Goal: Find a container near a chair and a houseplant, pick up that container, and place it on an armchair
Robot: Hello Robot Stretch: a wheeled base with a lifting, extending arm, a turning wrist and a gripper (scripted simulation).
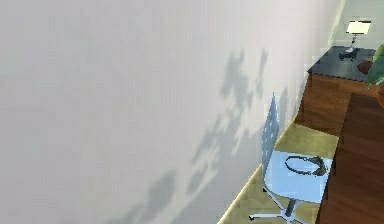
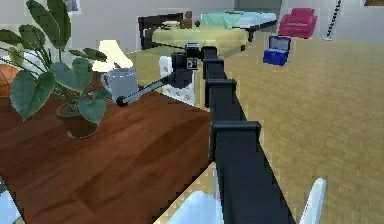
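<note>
pincer [image 2: 129,97] near grey container [image 2: 119,80] on reddish wooden table [image 2: 110,160], bed [image 2: 200,36] beyond

Looking like a home: a bedroom and study sharing one open space. In the arm side view a bed [image 2: 200,35] with a yellowish cover is sitting at 12 o'clock. A pink armchair [image 2: 298,22] is standing at 1 o'clock, and a blue box [image 2: 277,48] is lying near it on the wood floor [image 2: 330,110]. A wooden desk [image 2: 100,165] is taking up 8 o'clock, with a houseplant [image 2: 55,70] standing on it at 10 o'clock. In the forward view a pale swivel chair [image 1: 285,182] is sitting at 5 o'clock. A lamp [image 1: 350,35] is standing on a wooden cabinet [image 1: 325,100] at 1 o'clock, and a plain wall [image 1: 120,100] is running along 9 o'clock.
</note>
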